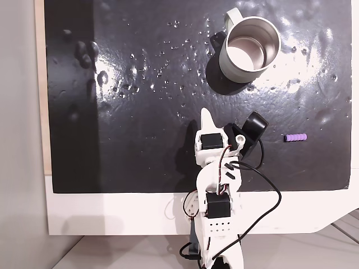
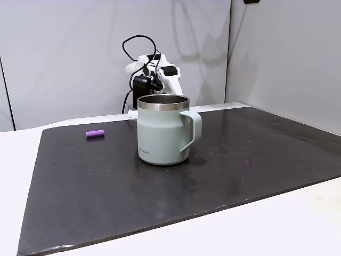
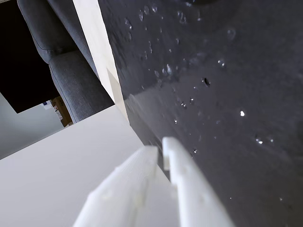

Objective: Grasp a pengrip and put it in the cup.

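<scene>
The pengrip (image 1: 295, 137) is a small purple ribbed cylinder lying on the black mat at the right in a fixed view, and it lies left of the cup at pengrip (image 2: 95, 133) in the other. The cup (image 1: 249, 50), a pale grey-green mug with a steel inside, stands upright at the back of the mat, with its handle to the right at cup (image 2: 162, 130). My gripper (image 1: 207, 116) sits folded back near the mat's near edge, apart from both. In the wrist view its white fingers (image 3: 163, 150) lie together, shut and holding nothing.
The black mat (image 1: 140, 140) is wrinkled and bubbled, and it lies on a white table (image 1: 112, 216). A black cable (image 1: 268, 185) loops from the arm over the mat's near edge. A grey sofa (image 3: 61, 71) stands beyond the table's edge in the wrist view.
</scene>
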You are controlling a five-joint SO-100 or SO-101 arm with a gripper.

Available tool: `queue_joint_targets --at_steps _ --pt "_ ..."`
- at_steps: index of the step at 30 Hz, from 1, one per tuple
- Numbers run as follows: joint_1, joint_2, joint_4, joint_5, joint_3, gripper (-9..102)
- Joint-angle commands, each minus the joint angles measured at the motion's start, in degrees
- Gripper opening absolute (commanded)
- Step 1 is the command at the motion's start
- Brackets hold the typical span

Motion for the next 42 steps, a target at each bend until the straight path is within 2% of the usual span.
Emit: queue_joint_targets --at_steps 1,21,27,33,42 --pt "0.4 0.6 -2.5 -0.9 3.2 0" --pt "1.1 0.7 -1.8 -0.6 2.5 0" --pt "0.7 0.6 5.8 -0.4 -7.1 0" --pt "2.1 -8.1 13.8 -2.2 -23.1 0" --pt "8.5 -23.1 36.1 -7.6 -50.0 0"
